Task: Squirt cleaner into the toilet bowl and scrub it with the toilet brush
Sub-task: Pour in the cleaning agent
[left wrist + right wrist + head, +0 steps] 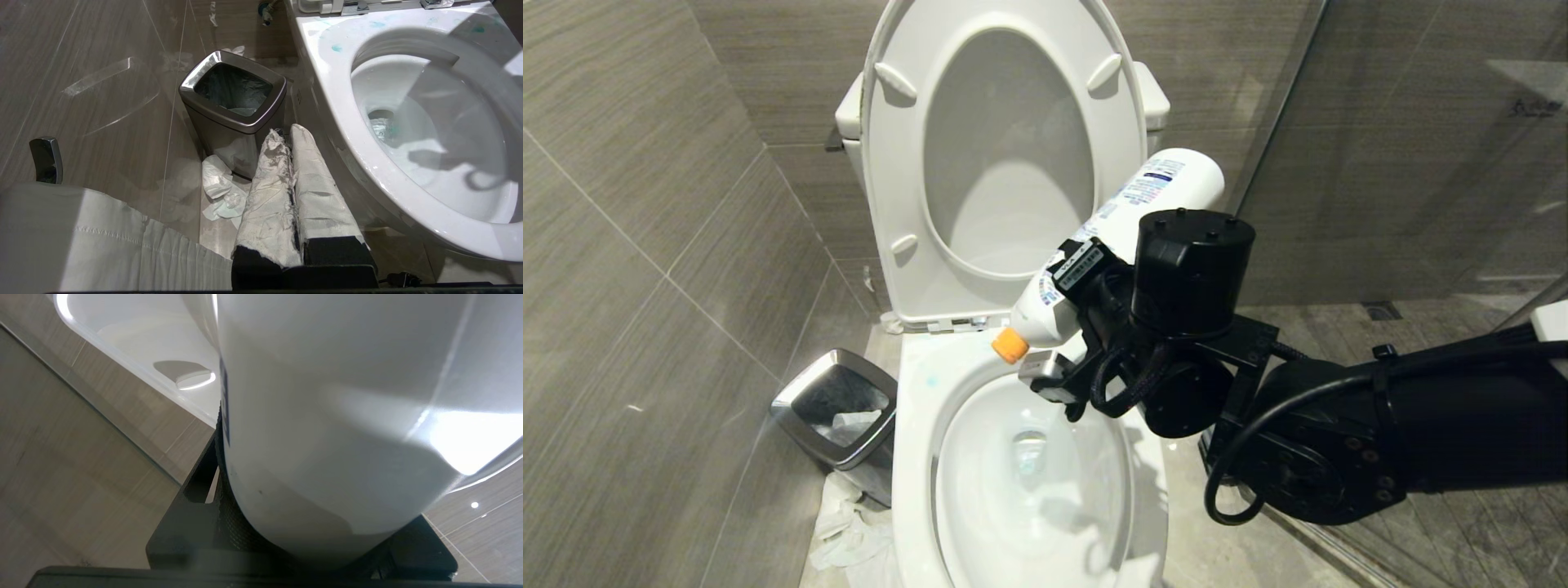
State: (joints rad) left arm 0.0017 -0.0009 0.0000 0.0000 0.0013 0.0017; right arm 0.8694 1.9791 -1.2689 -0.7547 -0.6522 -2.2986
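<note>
- We are holding the cleaner (1123,237) tilted nose-down over the back of the toilet bowl (915,457), its orange cap (1010,345) hanging just above the rear rim, with the raised seat and lid (890,163) behind it.
- Our right gripper (1078,327) is clenching the bottle around its lower body; in the right wrist view the white body (327,437) is filling the space between the dark jaws.
- We are seeing teal flecks on the rim (337,48) and a teal tint in the water (384,126), which we are reading as cleaner already in the bowl.
- We are keeping our left gripper (292,163) parked low beside the bowl, its paper-wrapped jaws pressed together and holding nothing, pointing toward the steel bin (233,106) and the crumpled tissue (220,192) on the floor.
- We are not seeing the toilet brush in any view.
- We are judging these risks: the cap is sitting over the rim rather than the basin, so a squeeze could be landing liquid on the ceramic ledge or the floor; the smooth bottle could be slipping through the grip while tilted; and swinging it could be knocking the raised seat down.
</note>
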